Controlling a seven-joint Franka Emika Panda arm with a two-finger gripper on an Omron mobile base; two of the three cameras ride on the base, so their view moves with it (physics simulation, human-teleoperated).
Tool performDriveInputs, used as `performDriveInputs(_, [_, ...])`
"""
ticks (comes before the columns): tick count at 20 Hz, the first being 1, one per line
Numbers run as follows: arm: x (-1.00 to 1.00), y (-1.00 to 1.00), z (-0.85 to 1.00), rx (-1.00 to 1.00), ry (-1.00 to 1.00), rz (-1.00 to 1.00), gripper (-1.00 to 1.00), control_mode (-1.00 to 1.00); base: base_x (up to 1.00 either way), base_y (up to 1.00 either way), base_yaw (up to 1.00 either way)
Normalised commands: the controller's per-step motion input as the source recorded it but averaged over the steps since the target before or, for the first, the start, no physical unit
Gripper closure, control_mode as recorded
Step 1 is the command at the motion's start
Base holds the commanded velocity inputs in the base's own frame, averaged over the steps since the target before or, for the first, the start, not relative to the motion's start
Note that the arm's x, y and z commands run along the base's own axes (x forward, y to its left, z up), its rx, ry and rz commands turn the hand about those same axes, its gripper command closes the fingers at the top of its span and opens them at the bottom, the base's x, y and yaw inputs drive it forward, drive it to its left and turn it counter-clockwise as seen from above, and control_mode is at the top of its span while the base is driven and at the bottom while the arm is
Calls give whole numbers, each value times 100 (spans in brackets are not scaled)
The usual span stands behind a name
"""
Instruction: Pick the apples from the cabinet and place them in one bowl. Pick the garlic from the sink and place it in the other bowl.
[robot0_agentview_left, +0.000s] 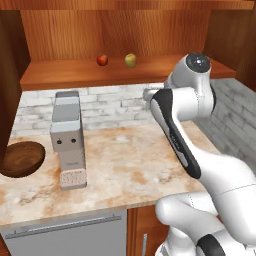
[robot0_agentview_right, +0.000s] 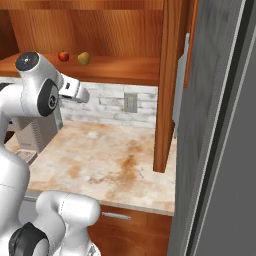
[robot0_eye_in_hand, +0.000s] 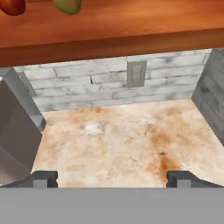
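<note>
**Gripper wide open above the counter, both apples on the cabinet shelf**

Nearest you in the hand view, the two-finger gripper (robot0_eye_in_hand: 112, 178) has its two dark tips far apart at the bottom edge, released, with nothing between them. Below it lies the marbled beige-and-rust stone counter (robot0_agentview_left: 130, 160), bare under the hand. On the counter's left side you see a boxy grey coffee machine (robot0_agentview_left: 68, 137) standing upright, and further left, at the edge of the left base view, a glossy reddish-brown round wooden bowl (robot0_agentview_left: 21, 158). Behind the counter runs a whitish-grey brick backsplash (robot0_eye_in_hand: 100, 83) with a grey wall socket (robot0_eye_in_hand: 136, 73) set in it. Above that, the big reddish-brown wooden wall cabinet (robot0_agentview_left: 125, 30) is open, and on its plain shelf sit the small round red apple (robot0_agentview_left: 102, 60) and the small round yellow-green apple (robot0_agentview_left: 130, 60), near each other but apart, the red one on the left. In the hand view, both apples peek in at the top left corner.
</note>
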Motion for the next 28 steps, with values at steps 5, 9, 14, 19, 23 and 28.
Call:
performDriveInputs(5, [0,1,67,0,-17,1,-100,-100,0,0,0])
performDriveInputs(9, [16,0,34,-1,-23,5,-100,-100,0,0,0])
performDriveInputs(14, [8,0,44,-5,-21,7,-100,-100,0,0,0])
performDriveInputs(19, [43,3,12,-6,-3,6,-100,-100,0,0,0])
performDriveInputs(23, [71,1,1,-1,3,5,-100,-100,0,0,0])
performDriveInputs(28, [77,4,3,-4,10,1,-100,-100,0,0,0])
